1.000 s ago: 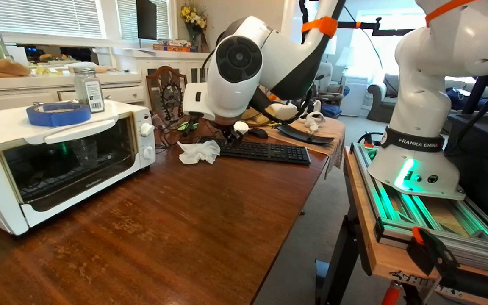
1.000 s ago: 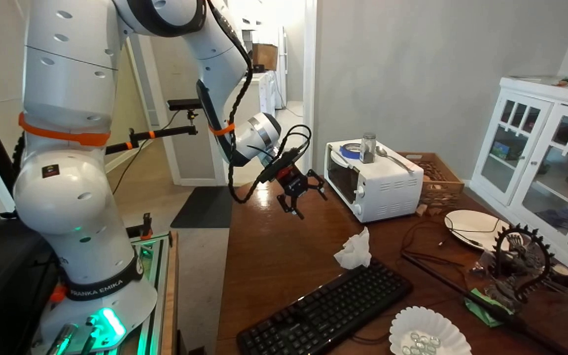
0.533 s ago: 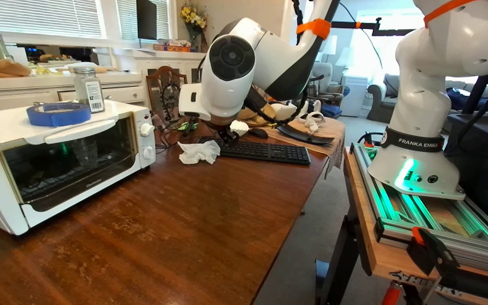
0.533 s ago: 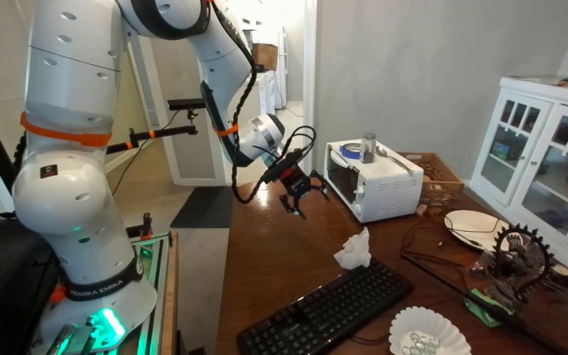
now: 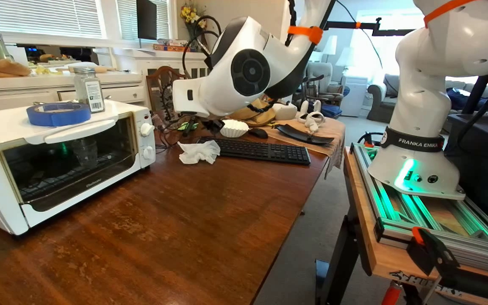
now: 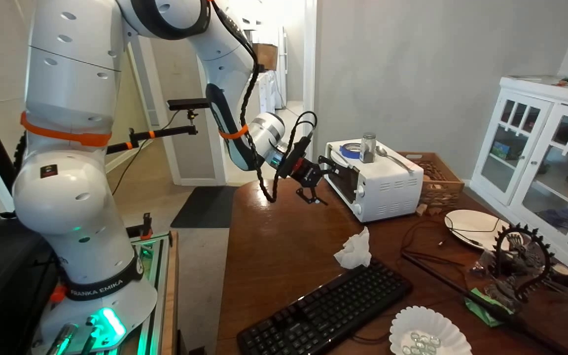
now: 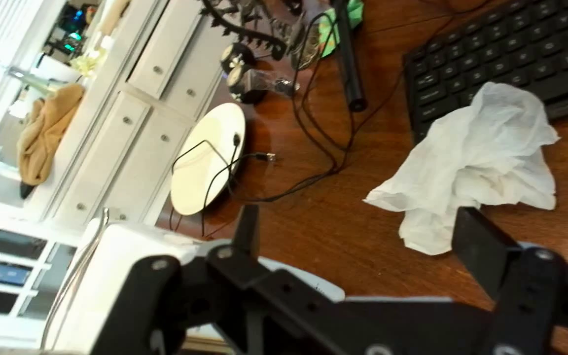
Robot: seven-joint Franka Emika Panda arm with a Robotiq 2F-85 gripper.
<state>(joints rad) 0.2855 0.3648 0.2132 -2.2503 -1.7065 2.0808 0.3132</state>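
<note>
- Wrist view: your Robotiq gripper (image 7: 359,229) is released, fingers spread wide with nothing between them; it hangs aloft at a slant, which likely gives your camera its look across the wooden table (image 7: 321,231).
- Ahead of your fingertips, apart from them, lies the crumpled white tissue (image 7: 481,158); its peaks stand up, probably because the folds prop one another.
- Just past the tissue sits the black keyboard (image 7: 501,64); whether they touch, you cannot tell.
- To one side of your gripper, in both exterior views, stands the white toaster oven (image 6: 387,190); its flat top seems to serve as a shelf for the blue tape roll (image 5: 57,118) and labelled glass jar (image 5: 89,91).
- Farther out from your fingertips, thin black cable crosses the cream plate (image 7: 200,162); slack probably lets it drape there.
</note>
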